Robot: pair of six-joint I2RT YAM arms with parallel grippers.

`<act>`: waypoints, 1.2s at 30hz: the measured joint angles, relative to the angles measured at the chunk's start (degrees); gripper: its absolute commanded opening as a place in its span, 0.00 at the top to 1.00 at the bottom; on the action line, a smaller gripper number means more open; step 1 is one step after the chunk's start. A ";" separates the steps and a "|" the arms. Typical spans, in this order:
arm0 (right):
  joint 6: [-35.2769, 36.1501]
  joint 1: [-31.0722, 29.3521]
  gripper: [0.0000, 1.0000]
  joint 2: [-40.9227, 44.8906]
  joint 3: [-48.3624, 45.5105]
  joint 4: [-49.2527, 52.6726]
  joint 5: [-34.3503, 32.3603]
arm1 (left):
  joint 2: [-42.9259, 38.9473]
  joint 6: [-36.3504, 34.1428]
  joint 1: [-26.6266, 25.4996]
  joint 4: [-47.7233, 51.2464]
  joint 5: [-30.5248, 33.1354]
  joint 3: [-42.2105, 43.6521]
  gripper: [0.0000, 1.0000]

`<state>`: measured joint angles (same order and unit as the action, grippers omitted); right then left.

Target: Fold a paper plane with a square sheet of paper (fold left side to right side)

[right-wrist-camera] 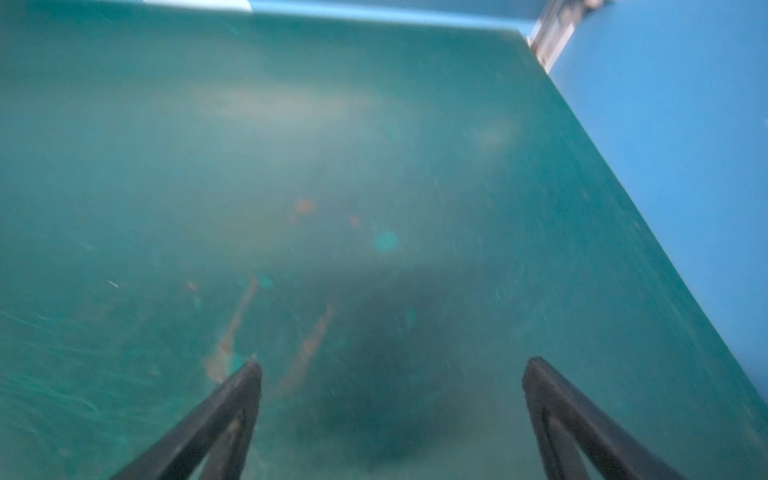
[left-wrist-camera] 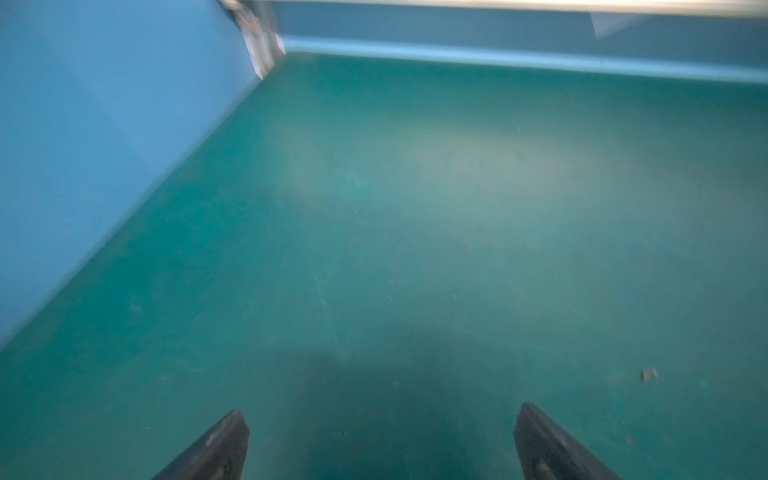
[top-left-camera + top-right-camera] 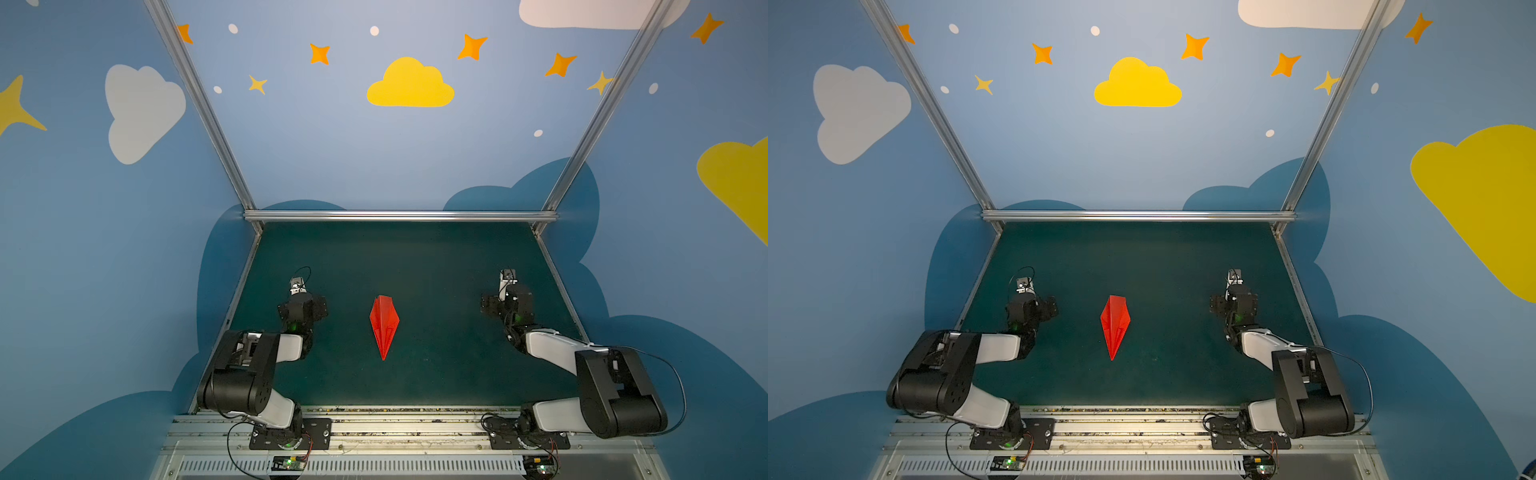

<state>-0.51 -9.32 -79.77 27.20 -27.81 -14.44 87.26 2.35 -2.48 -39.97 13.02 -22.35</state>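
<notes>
1. Paper plane (image 3: 384,325) (image 3: 1115,326): red, folded into a narrow dart, lying flat on the green mat (image 3: 436,257) in both top views.
2. Position: between the two pincers and well apart from each, to the right of the left gripper (image 2: 382,413) and to the left of the right gripper (image 1: 393,363). Neither touches it.
3. Orientation: sharp nose toward the arm bases (image 3: 291,432), blunt tail toward the back wall (image 3: 395,166). Creases run along its middle.
4. Left gripper: released, fingers (image 2: 224,444) spread wide, with only bare mat between them. The wrist view is blurred.
5. Right gripper: also released and spread wide, gripping nothing. Faint orange smears (image 1: 232,332) mark the mat just ahead of one fingertip.
6. Both arms sit folded at the sides of the mat, wrists aimed toward the back wall.
</notes>
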 measured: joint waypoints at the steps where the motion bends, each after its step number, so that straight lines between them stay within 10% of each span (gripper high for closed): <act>1: 0.37 0.35 0.03 0.00 -0.24 -1.11 0.63 | 0.00 -0.02 0.50 -0.04 -0.90 -0.48 0.00; 6: 0.94 2.75 0.03 -7.06 -7.65 -20.26 3.04 | -0.02 -0.04 1.77 -0.33 -4.35 -2.21 0.00; 36: -0.74 5.86 0.03 -7.93 -4.55 -18.14 6.60 | 0.00 0.00 3.10 0.44 -9.11 -2.93 0.00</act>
<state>-1.26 -3.46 -87.70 22.65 -45.95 -7.84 87.26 2.35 0.62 -39.53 3.90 -25.28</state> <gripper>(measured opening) 0.973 0.998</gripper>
